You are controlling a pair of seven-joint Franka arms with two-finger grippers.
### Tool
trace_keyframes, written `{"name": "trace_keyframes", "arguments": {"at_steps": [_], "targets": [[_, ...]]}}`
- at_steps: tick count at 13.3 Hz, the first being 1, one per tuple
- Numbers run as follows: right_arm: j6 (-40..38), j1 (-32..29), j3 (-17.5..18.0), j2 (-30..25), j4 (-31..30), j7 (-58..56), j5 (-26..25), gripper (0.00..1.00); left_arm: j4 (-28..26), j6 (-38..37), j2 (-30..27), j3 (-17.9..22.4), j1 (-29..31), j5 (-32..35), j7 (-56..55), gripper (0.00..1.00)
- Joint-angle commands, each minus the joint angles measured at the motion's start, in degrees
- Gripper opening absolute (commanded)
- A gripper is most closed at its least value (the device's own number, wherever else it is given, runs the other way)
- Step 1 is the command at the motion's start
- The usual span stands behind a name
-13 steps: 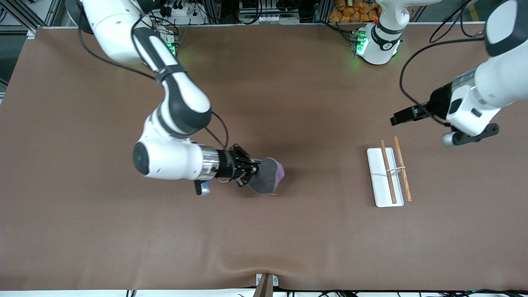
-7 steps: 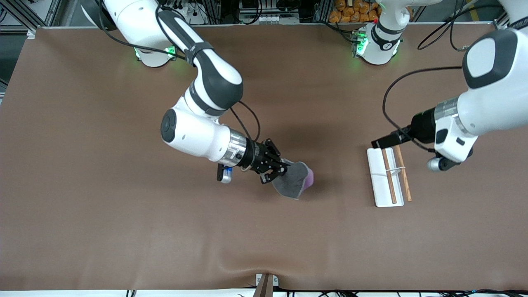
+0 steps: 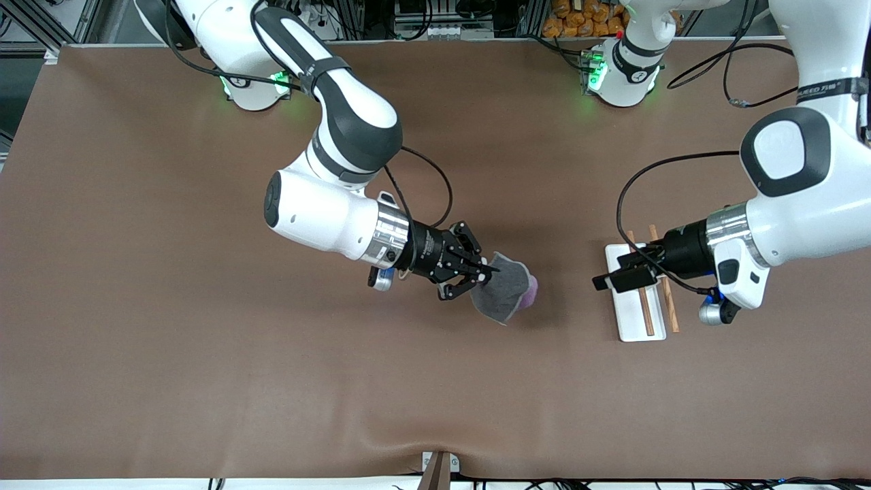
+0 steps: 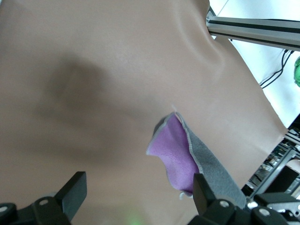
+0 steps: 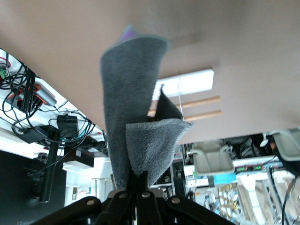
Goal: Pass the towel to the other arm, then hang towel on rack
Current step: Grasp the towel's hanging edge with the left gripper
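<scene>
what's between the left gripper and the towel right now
Nothing visible. The right gripper holds the towel up over bare table, and the open left gripper, over the rack, faces it across an empty gap.

bare table (image 3: pixel 565 204) lies between the towel (image 3: pixel 507 294) and the open left pincer (image 3: pixel 607 280) over the rack (image 3: pixel 636 320).

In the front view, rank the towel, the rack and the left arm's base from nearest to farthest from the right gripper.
1. towel: pinched in the shut right gripper.
2. rack: on the table toward the left arm's end, under the open left gripper.
3. left arm's base: at the table's top edge.
</scene>
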Motion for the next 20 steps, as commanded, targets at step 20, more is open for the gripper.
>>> {"name": "trace_keyframes", "arguments": {"at_steps": [20], "targets": [[0.5,0.7,-1.5,-0.7,0.3,2.9,1.0,0.00,2.6,10.8,13.6,0.0,-5.6,-17.6,11.7,0.84]]}}
